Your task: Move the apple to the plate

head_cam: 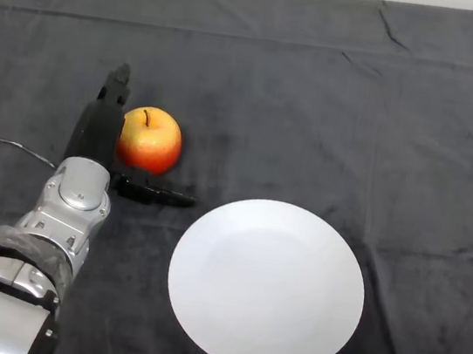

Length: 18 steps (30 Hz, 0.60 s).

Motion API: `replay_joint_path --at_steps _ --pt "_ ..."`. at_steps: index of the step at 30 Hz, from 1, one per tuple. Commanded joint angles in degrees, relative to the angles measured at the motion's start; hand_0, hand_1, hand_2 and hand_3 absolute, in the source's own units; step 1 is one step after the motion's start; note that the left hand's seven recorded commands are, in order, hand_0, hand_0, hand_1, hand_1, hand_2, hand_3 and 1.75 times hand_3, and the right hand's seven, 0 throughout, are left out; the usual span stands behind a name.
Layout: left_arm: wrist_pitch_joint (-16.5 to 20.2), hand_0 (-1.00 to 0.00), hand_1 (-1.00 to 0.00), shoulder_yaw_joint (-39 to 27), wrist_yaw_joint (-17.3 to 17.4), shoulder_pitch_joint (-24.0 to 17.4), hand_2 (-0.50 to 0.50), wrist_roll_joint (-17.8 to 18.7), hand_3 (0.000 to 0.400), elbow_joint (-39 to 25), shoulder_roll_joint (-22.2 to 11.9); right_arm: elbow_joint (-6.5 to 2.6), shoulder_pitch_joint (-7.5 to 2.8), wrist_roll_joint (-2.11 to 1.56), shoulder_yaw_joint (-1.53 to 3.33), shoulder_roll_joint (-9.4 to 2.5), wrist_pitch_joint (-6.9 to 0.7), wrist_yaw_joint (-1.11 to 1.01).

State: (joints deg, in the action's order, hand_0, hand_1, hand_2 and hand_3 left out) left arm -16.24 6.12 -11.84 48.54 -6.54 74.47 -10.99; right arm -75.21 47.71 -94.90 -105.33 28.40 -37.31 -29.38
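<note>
- Apple (149, 139) sits on the dark cloth (336, 94) in the left-middle of the frame, stem up, up and left of the plate (266, 284) and apart from it.
- My left hand (98, 127) is at the apple from its left side: fingers run along the left flank toward the top of the frame, thumb (153, 192) pokes out below the apple toward frame right.
- Hand reads as spread, not clamped. Fingers look straight and the thumb sits clear of the skin. I judge the grasp as not made yet.
- Step in hand: close on the apple. I'd seat it deeper between fingers and thumb before squeezing, since it's round, smooth and likely to roll out toward frame right.
- Close slowly, thumb under the widest part, then check it lifts with the hand.
- Then carry down and right, lift clear of the rim, set it near the plate's centre, not the edge.
- Plate is white, round, lower centre-right of the frame, with nothing on it.
</note>
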Motion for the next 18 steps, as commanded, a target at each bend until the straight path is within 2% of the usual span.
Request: replay_joint_path --at_steps 1,10,18 --pt "1.3 -1.0 -1.0 0.7 0.1 3.9 0.0 1.0 0.4 0.0 0.1 0.1 -0.14 0.19 -0.82 1.86 -0.28 -0.02" --pt "1.5 -1.0 -1.0 1.6 0.2 3.9 0.0 0.7 0.4 -0.4 0.0 0.1 -0.14 0.19 -0.81 1.86 -0.28 -0.02" --pt "1.3 -1.0 -1.0 1.8 1.9 5.3 0.0 0.4 0.4 -0.9 -1.7 0.11 -0.14 0.19 -0.8 1.86 -0.28 -0.02"
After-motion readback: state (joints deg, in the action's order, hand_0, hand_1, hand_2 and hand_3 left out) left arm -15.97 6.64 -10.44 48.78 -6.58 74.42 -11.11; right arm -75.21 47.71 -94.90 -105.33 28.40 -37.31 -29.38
